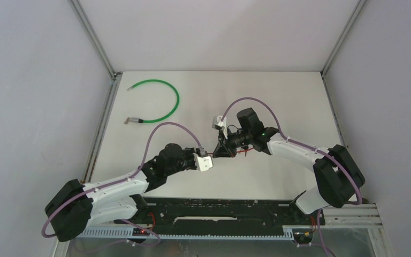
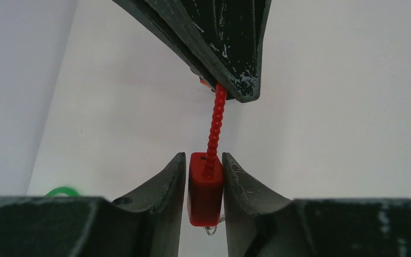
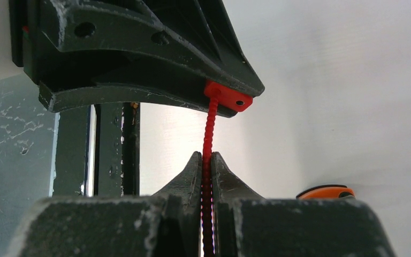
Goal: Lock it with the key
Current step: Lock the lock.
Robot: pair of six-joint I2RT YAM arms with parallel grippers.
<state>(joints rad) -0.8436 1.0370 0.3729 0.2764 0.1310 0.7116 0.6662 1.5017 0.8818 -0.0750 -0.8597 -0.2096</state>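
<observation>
Left gripper [image 2: 203, 161] is open around the red lock body [image 2: 204, 198], right gripper [image 3: 205, 158] is pinching its beaded strap [image 3: 210, 126], jaws nearly closed.

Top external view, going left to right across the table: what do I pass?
Green cable → left gripper → right gripper → right arm's base. The red lock between both grippers overlaps them, so it is left out.
</observation>
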